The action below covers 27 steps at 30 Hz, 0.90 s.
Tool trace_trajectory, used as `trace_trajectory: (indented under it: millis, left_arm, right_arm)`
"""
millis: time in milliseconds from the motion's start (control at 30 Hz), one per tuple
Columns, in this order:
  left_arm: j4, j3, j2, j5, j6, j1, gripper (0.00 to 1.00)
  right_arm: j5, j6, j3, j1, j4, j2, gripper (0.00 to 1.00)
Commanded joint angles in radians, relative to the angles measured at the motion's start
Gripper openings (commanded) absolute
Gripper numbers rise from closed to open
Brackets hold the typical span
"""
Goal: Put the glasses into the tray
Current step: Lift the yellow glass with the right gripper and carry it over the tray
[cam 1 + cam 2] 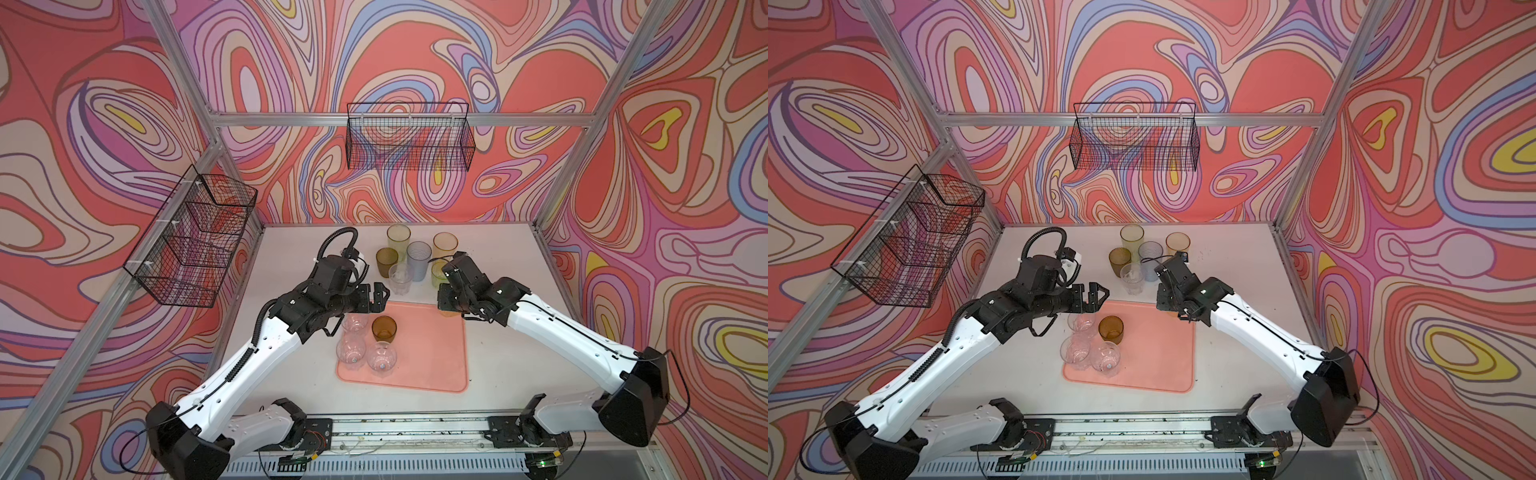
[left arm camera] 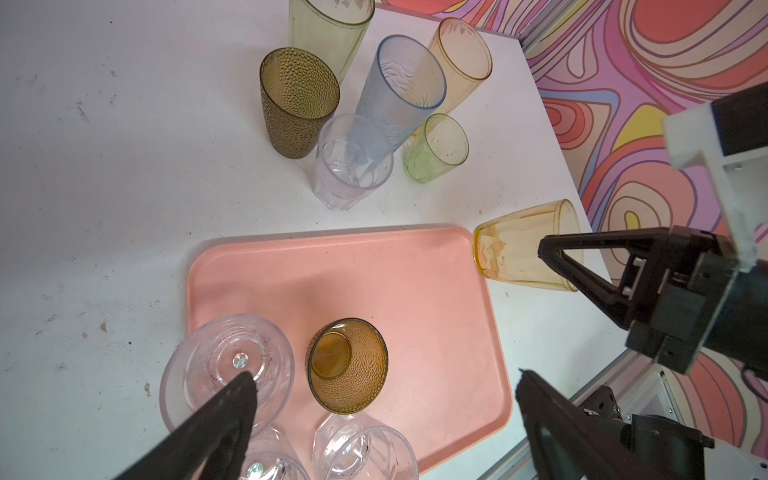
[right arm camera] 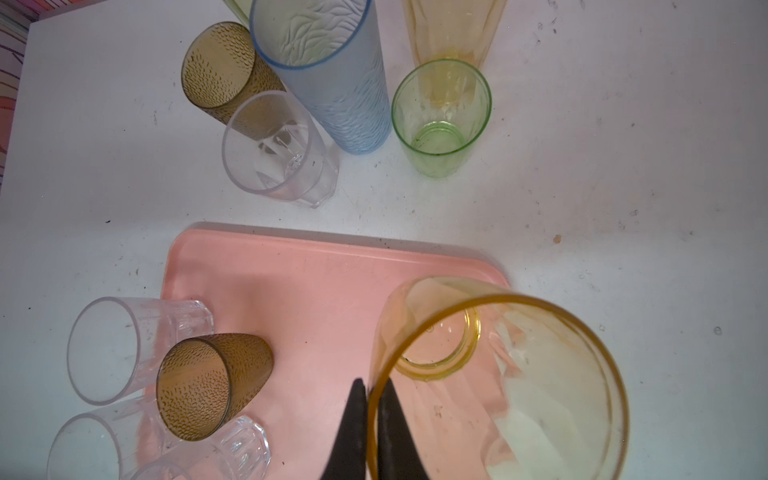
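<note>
The pink tray (image 1: 432, 357) (image 3: 291, 291) lies mid-table. On its left part stand three clear glasses (image 1: 351, 348) and a brown glass (image 1: 384, 328) (image 2: 347, 365). My right gripper (image 3: 371, 399) (image 1: 446, 305) is shut on the rim of an amber glass (image 3: 498, 374) (image 2: 515, 249) over the tray's far right corner. My left gripper (image 2: 384, 376) (image 1: 380, 297) hangs open and empty above the tray's far left edge. Behind the tray stand yellow (image 1: 399, 237), blue-grey (image 1: 419, 259), orange (image 1: 445, 243), brown (image 1: 386, 259), clear (image 1: 401, 278) and green (image 3: 440, 120) glasses.
A black wire basket (image 1: 195, 241) hangs on the left wall and another one (image 1: 409, 137) on the back wall. Aluminium frame posts (image 1: 557, 195) stand at the table's back corners. The arms' base rail (image 1: 407, 432) runs along the front edge.
</note>
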Motion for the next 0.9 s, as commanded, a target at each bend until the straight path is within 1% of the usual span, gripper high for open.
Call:
trace_trajectory:
  millis: [0, 467, 867]
  left_arm:
    - [-0.031, 0.008, -0.008, -0.017, -0.002, 0.003, 1.00]
    - [-0.025, -0.015, -0.019, -0.034, -0.007, 0.003, 1.00]
    - [-0.010, -0.057, -0.051, -0.050, -0.018, 0.003, 1.00]
  right_arm:
    - [0.037, 0.023, 0.021, 0.023, -0.006, 0.001, 0.00]
    - [0.054, 0.085, 0.019, 0.135, -0.047, 0.030, 0.00]
    - [0.064, 0.179, 0.005, 0.256, -0.021, 0.082, 0.00]
